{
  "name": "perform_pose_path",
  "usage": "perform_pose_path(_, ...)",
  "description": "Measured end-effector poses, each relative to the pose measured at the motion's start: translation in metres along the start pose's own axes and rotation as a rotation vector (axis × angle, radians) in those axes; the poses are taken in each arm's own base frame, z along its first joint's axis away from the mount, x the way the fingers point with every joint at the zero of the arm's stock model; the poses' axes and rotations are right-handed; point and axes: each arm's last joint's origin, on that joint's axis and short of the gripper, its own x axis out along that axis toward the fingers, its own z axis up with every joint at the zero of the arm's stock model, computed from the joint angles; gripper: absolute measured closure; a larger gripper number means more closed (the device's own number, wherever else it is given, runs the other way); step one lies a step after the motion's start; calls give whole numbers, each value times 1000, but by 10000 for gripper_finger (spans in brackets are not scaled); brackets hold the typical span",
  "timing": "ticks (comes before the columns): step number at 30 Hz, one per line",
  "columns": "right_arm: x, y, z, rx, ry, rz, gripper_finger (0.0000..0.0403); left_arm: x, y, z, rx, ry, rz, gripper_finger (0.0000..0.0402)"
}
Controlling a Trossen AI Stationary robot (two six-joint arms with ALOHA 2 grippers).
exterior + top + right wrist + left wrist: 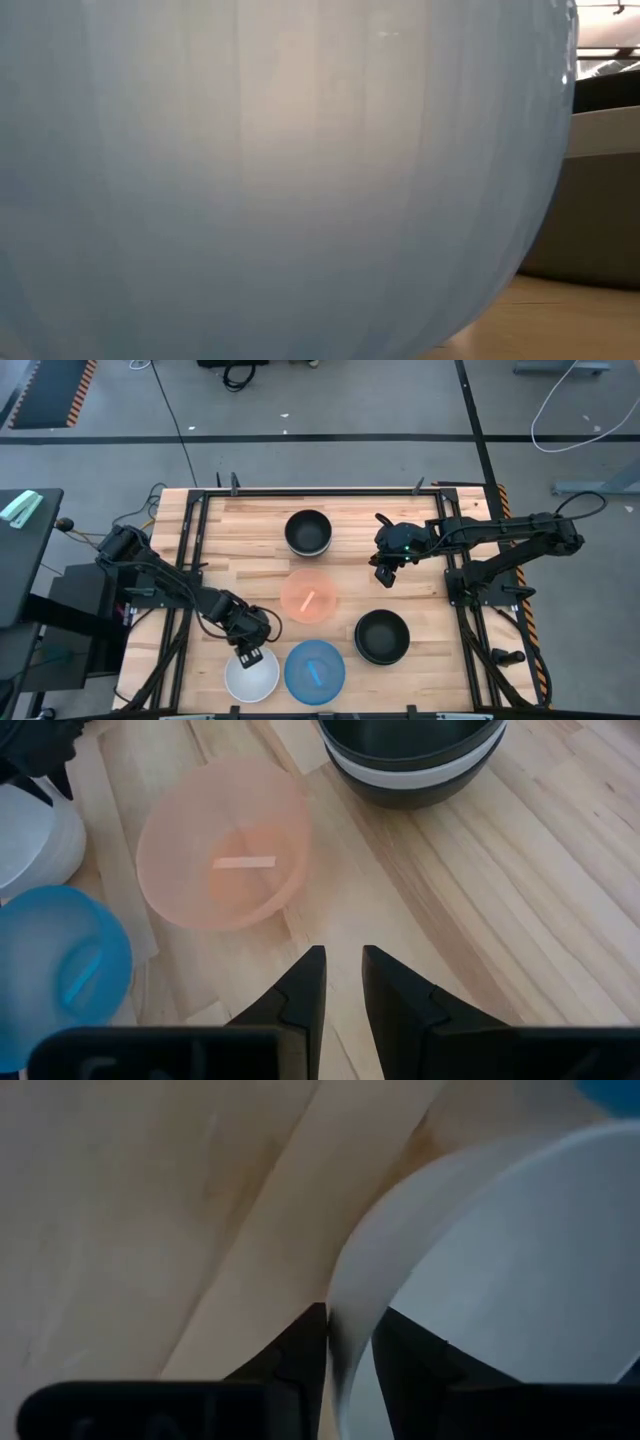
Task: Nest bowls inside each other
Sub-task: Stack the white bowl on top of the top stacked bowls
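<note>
Bowls sit spread over the slatted wooden table (250, 520). At seven o'clock the left gripper (249, 655) has its jaws closing on the rim of the round white bowl (251, 678), the round blue bowl (314, 671) just beside it. A translucent salmon-pink bowl (309, 596) sits at centre, one black bowl (308, 532) at twelve o'clock, another black bowl (382, 637) at four o'clock. The right gripper (384, 574) hovers at two o'clock, jaws slightly apart, empty.

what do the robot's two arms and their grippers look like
Both arms are dark, jointed and slim, with black cables looping along them. The left gripper and right gripper are black too. In the wrist views each ends in two dark, wedge-shaped fingers tapering to points. A small green light shows on the right arm's wrist.
</note>
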Motion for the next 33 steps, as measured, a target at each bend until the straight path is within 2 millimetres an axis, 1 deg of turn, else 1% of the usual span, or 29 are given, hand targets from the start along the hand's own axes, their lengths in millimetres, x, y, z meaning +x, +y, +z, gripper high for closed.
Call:
perform_pose_path(4, 0, 0, 0, 0, 0, 0, 325, 0, 0, 1, -9, -37, 14, 337)
perform_pose_path(9, 0, 0, 0, -1, 0, 0, 325, -1, 2, 4, -24, -53, 26, 387)
perform_pose_path(14, 0, 0, 0, 0, -1, 0, 325, -3, 7, 10, -52, -70, 49, 385)
perform_pose_path(19, 0, 0, 0, 0, 0, 0, 325, -6, 17, 14, -94, -44, 102, 390)
perform_pose_path(21, 0, 0, 0, 0, 0, 0, 325, -9, 20, 16, -85, -28, 113, 390)
perform_pose_path(24, 0, 0, 0, 0, 0, 0, 325, -17, 22, 19, -62, -10, 140, 390)
perform_pose_path(26, 0, 0, 0, -1, 0, 0, 325, -25, 21, 23, -40, -1, 156, 390)
perform_pose_path(30, 0, 0, 0, 0, 1, -1, 325, -48, 19, 30, 6, 32, 206, 391)
perform_pose_path(33, 0, 0, 0, -1, 2, -1, 325, -69, 18, 37, 28, 24, 255, 391)
